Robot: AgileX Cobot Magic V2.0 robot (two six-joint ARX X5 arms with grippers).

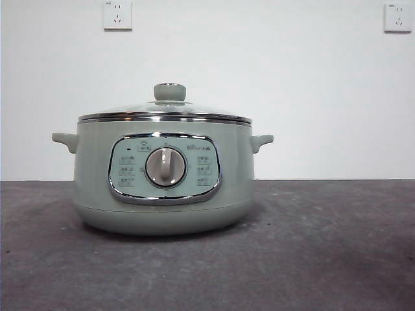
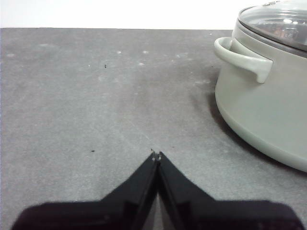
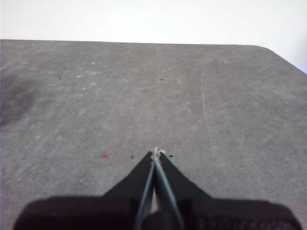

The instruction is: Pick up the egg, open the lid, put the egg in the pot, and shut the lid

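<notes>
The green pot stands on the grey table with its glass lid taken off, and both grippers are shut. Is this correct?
Not fully. The lid is on the pot, as the front view shows. The rest holds: the left gripper and the right gripper are shut over the table.

pot [image 1: 162,194]: upright on table [image 1: 337,259] | lid [image 1: 165,111]: seated on pot | wall sockets [image 1: 117,14]: behind

Plain white wall [image 1: 259,65] rising behind a grey tabletop [image 1: 324,246].
Two white sockets [image 1: 117,15] are sitting high on it, even light falling across everything.
</notes>
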